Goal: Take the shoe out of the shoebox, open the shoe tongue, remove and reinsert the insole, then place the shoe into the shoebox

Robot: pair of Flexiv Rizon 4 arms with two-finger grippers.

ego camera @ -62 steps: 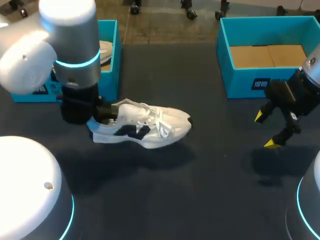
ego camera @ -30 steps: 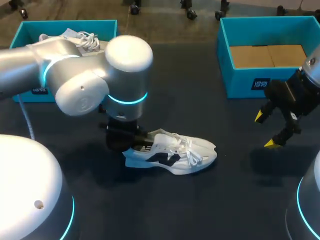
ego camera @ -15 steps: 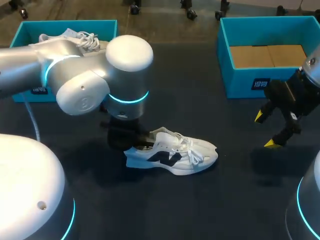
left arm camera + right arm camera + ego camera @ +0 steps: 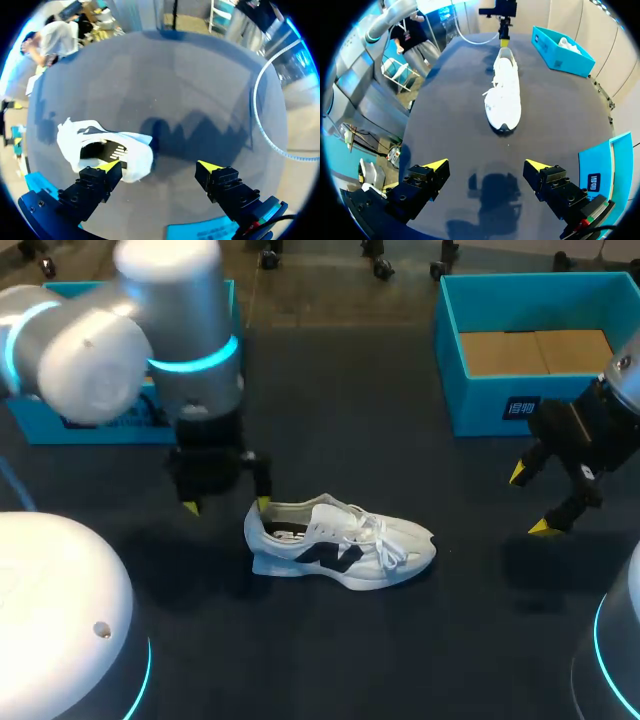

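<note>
Sneaker stands free on the bench: the left pincer has let go of its heel and moved aside, fingers spread. Right pincer hangs spread, well apart. Tongue-opening likely follows.

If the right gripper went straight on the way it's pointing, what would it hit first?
Likely the table just short of the shoe, whose toe faces the right gripper. Depth is unclear; it might reach the toe.

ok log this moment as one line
shoe: on table, upright on sole | left gripper: open, at heel, not gripping | right gripper: open, away from shoe
</note>
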